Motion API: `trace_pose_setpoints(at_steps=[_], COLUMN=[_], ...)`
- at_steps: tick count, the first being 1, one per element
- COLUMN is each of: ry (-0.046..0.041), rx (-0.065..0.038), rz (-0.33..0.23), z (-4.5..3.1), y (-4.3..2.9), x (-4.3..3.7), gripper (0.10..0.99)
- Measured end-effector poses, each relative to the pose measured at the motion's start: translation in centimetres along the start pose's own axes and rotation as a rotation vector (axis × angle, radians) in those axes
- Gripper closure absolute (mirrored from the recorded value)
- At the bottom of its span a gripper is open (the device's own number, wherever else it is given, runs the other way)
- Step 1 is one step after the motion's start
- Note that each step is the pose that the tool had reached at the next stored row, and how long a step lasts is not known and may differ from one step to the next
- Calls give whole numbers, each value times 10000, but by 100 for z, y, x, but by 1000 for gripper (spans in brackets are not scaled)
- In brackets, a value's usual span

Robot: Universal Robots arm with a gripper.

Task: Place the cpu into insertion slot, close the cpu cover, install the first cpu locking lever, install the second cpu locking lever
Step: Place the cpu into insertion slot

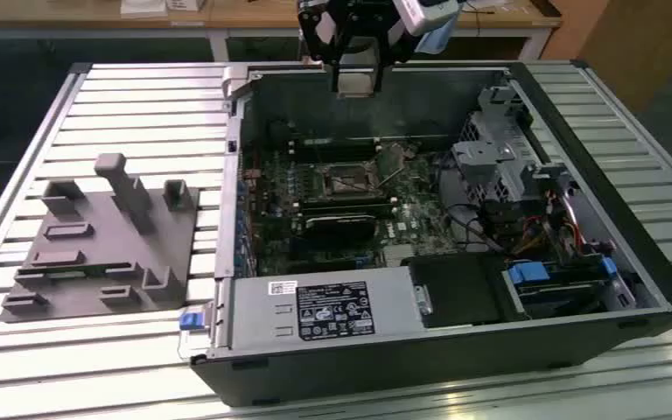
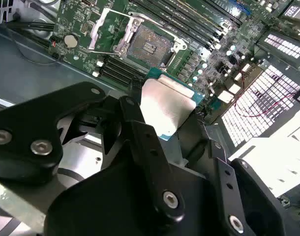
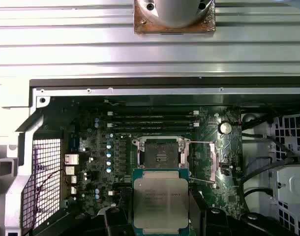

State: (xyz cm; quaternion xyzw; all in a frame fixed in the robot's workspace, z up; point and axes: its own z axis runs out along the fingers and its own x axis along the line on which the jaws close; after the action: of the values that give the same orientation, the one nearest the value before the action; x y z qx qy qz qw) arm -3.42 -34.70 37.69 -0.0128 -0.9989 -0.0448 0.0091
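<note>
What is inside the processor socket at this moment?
Nothing: the socket lies open and bare, its contact field exposed. The chip sits clamped in the gripper, off the board; in the first wrist view it hides one socket edge.

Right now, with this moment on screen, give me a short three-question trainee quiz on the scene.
1. True or false: the cpu is seated in the insertion slot.
2. The end effector holds: A) the cpu, B) a screwdriver, C) nothing.
3. Fill in: the insertion slot is ____ (empty or filled).
Key: 1 false, the cpu hangs apart from the slot; 2 A; 3 empty.
</note>
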Motion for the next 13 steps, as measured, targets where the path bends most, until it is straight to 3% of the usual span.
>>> trace_pose_setpoints(at_steps=[13], ry=[-1], rx=[0], rz=[0], z=[30], y=[-3], x=[-1], gripper=[545])
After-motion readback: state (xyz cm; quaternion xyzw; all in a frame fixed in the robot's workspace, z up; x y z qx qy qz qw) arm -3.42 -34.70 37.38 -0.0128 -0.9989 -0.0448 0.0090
